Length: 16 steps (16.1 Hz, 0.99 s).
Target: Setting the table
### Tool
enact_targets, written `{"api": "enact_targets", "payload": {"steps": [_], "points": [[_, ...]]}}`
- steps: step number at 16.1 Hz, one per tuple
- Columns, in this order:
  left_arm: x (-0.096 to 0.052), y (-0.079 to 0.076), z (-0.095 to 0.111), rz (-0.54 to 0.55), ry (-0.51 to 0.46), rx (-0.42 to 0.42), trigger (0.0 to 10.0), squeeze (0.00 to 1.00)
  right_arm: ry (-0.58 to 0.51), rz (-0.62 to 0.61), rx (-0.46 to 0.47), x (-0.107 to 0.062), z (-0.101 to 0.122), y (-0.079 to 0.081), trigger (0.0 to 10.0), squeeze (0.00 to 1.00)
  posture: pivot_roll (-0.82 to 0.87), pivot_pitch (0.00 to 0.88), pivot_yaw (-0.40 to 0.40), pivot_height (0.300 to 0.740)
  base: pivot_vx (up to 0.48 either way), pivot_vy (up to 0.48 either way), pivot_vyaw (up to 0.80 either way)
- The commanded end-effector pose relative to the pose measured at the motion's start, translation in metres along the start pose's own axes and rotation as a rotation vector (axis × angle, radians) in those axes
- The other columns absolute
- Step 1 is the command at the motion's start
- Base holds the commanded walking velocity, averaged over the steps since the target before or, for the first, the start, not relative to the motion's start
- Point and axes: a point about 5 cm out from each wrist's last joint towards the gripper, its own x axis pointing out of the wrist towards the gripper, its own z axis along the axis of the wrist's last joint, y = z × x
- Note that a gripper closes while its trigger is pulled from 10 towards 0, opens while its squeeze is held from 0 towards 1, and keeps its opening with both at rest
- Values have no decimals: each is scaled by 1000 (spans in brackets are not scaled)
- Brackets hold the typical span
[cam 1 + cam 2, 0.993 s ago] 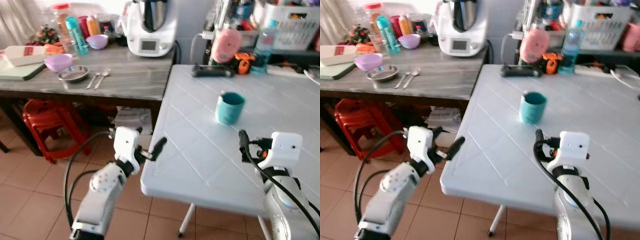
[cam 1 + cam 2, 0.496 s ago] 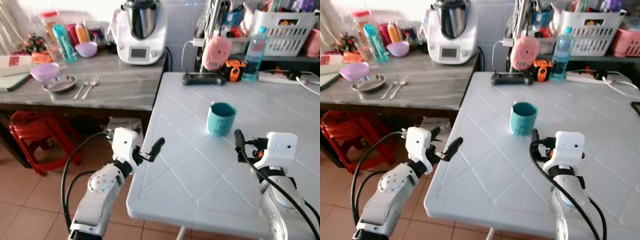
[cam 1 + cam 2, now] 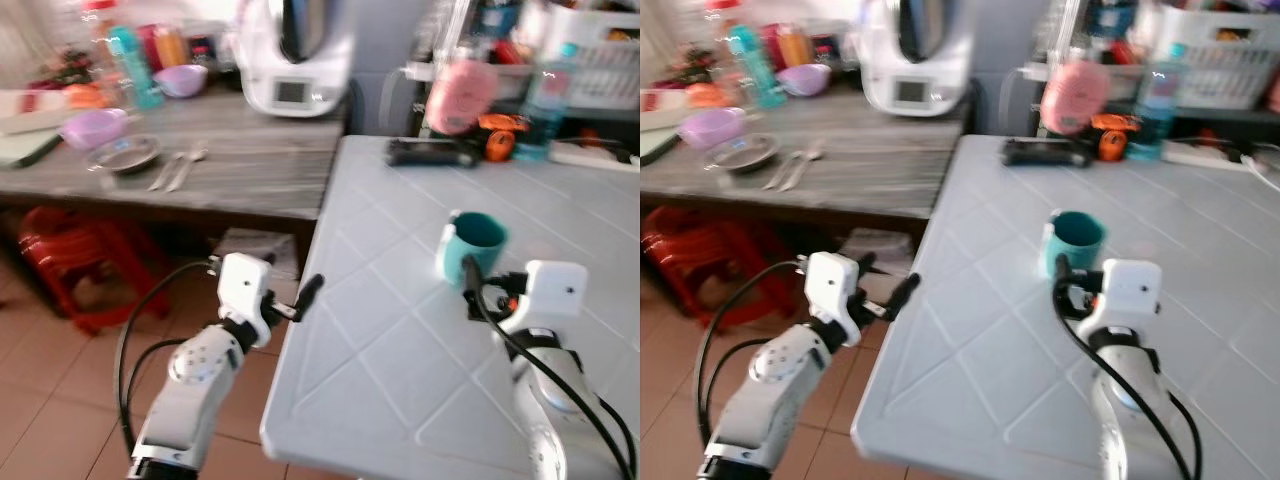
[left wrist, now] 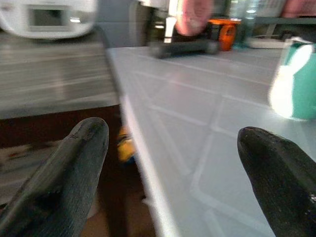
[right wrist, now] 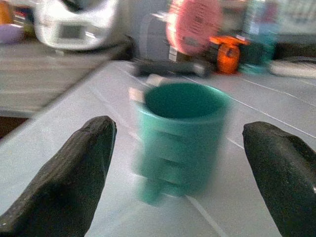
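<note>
My left pincer (image 3: 300, 298) hangs open beside the white counter (image 3: 400, 330) edge. My right pincer (image 5: 182, 163) is spread wide, the teal cup (image 5: 180, 133) standing just ahead between its fingers. Rigid, light, probably slippery; I'd clamp mid-wall.

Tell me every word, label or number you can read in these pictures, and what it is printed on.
None can be read.
White kitchen machine: its small front screen is too blurred to read.
Clear bottle: any label is too blurred.
Teal cup: plain, no writing visible.
Pink round object: no legible marking.
</note>
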Motion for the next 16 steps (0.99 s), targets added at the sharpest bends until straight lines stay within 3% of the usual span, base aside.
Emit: {"api": "enact_targets", "payload": {"steps": [1,3,7,12,16], "points": [[-3,2,-3,2,16,11,10000,0,-1,2,0,2,0,2,10000,0,-59,6,32,740,0,0,0],[-4,-2,-5,-22,20,1,10000,0,0,-8,-8,5,-2,1,10000,0,-62,10,35,740,0,0,0],[-8,-22,0,-199,-12,-44,10000,0,8,-36,-25,10,-5,3,10000,0,-56,15,30,740,0,0,0],[-14,-31,1,-334,-2,-56,10000,0,26,-81,-43,19,-10,-1,10000,0,-56,29,24,740,0,0,0],[-20,-34,-3,-356,18,-54,10000,0,34,-75,-33,30,-14,6,10000,0,-46,43,13,740,0,0,0]]}}
